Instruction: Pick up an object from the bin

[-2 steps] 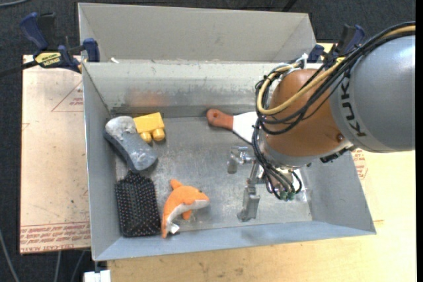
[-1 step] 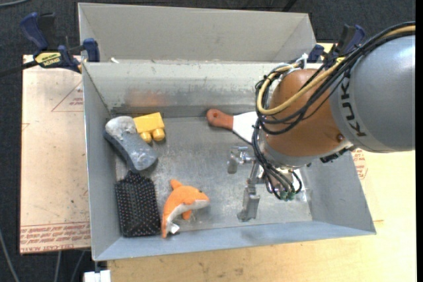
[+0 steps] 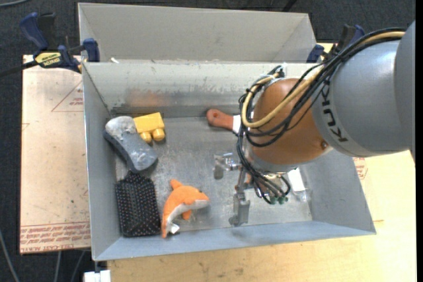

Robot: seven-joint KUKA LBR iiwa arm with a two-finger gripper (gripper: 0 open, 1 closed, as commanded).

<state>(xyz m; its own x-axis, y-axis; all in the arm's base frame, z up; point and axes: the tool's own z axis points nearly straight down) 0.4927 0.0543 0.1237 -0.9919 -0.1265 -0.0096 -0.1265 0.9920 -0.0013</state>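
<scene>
Gripper (image 3: 238,211): you see it low over the bare floor of the bin (image 3: 198,86); you cannot tell whether it is open or closed.
Nearest thing: an orange dolphin toy (image 3: 184,200), just beside the gripper on the side away from the arm, not touching it.
Beyond it: black mesh pad (image 3: 135,209), grey lump (image 3: 129,143), yellow block (image 3: 151,127).
Done: nothing lifted yet.
Left: likely the whole grasp and lift.

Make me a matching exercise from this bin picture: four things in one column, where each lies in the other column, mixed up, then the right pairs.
Things
1. yellow toy block
2. orange dolphin toy
3. black mesh pad
4. grey lump

Places
A. front left corner of the bin
B. near the front, just left of the tool
C. near the back wall, left part
D. left side, between the block and the pad

Pairs: 1-C, 2-B, 3-A, 4-D
</scene>
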